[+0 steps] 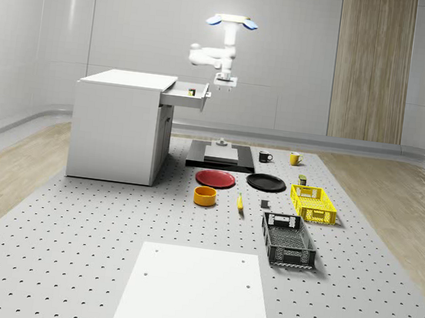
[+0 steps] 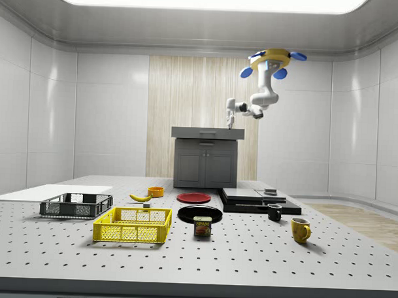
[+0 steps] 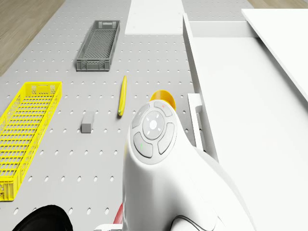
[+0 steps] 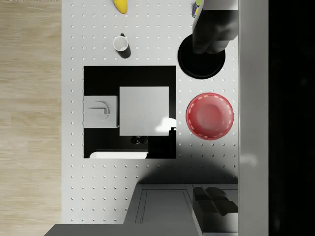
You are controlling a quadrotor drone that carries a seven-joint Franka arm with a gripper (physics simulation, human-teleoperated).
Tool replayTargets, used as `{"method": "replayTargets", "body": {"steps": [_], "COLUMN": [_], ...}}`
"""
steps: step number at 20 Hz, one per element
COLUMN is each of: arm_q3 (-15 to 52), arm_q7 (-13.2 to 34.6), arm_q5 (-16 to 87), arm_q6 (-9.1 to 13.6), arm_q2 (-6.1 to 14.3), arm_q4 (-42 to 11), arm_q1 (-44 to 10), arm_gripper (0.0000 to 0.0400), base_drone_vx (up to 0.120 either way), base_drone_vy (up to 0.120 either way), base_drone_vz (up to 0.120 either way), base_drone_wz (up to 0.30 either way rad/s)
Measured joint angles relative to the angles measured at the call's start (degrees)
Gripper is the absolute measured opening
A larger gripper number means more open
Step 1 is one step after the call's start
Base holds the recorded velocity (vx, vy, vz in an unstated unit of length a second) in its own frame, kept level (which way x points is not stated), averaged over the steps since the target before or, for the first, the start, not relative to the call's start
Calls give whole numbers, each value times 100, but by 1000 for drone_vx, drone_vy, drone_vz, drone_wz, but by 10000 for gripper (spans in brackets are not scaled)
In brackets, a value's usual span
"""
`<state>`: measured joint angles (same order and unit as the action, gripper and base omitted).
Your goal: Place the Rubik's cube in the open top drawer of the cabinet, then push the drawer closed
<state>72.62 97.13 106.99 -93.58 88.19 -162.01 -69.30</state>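
White sheet (image 1: pixel 196 293) lies on the table (image 1: pixel 70 242) at the near edge of the whole-scene view. Behind it are a grey basket (image 1: pixel 288 239), yellow basket (image 1: pixel 313 203), banana (image 1: pixel 239 203) and orange bowl (image 1: pixel 205 196). Further back are a red plate (image 1: pixel 215 178) and black plate (image 1: pixel 265 182), then a black platform (image 1: pixel 220 158) with a black mug (image 1: pixel 265 157) and yellow mug (image 1: pixel 294 159) beside it.

White cabinet (image 1: pixel 119 128) stands on the whole-scene view's left. Its top drawer (image 1: pixel 185 96) is pulled out toward that view's right. A small dark-and-yellow thing sits inside the drawer, apparently the Rubik's cube (image 1: pixel 190 91); too small to confirm colours.

Drone (image 1: pixel 232 22) hovers high in the air, above the table just off the drawer's front end and roughly over the black platform. The arm hangs down from it, elbow bent toward the cabinet. Claw (image 1: pixel 223 85) points down, just beside the drawer front on the whole-scene view's right, at about the drawer's rim height. Contact with the drawer front can't be told.

Claw is released: in the wrist view the two fingers (image 4: pixel 211 34) stand well apart with nothing between them, and the red plate and black platform lie far below.
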Motion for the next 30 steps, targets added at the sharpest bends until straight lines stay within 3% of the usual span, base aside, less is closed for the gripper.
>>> {"method": "replayTargets", "body": {"steps": [11, 12, 13, 15, 17, 18, 20, 22, 24, 27, 30], "arm_q3": [0, 99, 231, 309, 93, -57, -359, -610, -798, -988, -1103], "arm_q7": [-1, 109, 625, 1998, 2991, 3367, 3941, 4347, 4624, 4879, 5018], "arm_q5": [2, 178, 407, 385, 165, 17, -305, -611, -858, -1115, -1269], "arm_q6": [4, 256, 816, 2306, 3738, 4304, 5135, 5679, 6038, 6364, 6545], "arm_q2": [-4, 229, 536, 872, 886, 868, 821, 761, 706, 647, 610], "arm_q4": [0, -42, -127, 112, 585, 850, 1368, 1821, 2179, 2549, 2771], "arm_q1": [1, -113, -589, -1836, -3081, -3704, -4784, -5568, -6116, -6638, -6934], "arm_gripper": [400, 400, 400, 400, 400, 400, 400, 400, 400, 400, 400], "base_drone_vx": [0, 0, 0, 0, 0, 0, 0, 0, 0, 0, 0], "base_drone_vy": [120, 0, 0, 0, 0, 0, 0, 0, 0, -53, -120], "base_drone_vz": [0, 0, 0, 0, 0, 0, -60, -120, -120, -80, 0], "base_drone_wz": [0, 0, 0, 0, 0, 0, 0, 0, 0, 0, 0]}}
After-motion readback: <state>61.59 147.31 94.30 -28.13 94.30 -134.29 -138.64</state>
